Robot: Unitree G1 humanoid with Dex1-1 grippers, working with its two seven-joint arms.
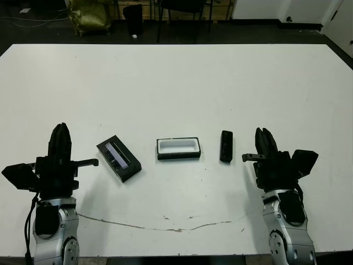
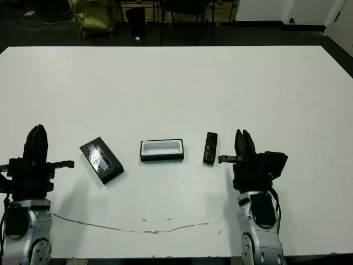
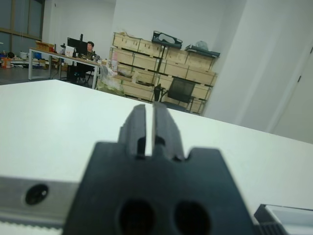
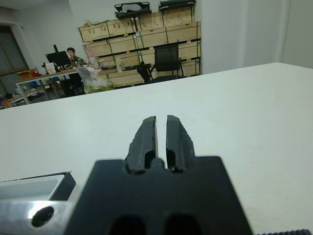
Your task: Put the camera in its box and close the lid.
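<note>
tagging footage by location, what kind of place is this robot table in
Probably a lab or workshop that doubles as an office and storeroom: stacked wooden crates line the back wall, a person sits at a desk with a monitor, and a black office chair stands beyond the white table.

Look at the lower half of the head view: three things sit in a row across the table point(image 1: 176, 77). The box point(image 1: 178, 148) is at the frame's centre, lying lengthwise across the row. To its left, a little apart, you have the lid point(image 1: 118, 158), turned at a slant. To its right, just beside it, the camera point(image 1: 226, 146) lies with its long side running up the frame. The left gripper point(image 1: 59, 143) stands in the lower left, left of the lid; the right gripper point(image 1: 266, 144) stands in the lower right, near the camera. A chair sits along the top edge, behind the table.
</note>
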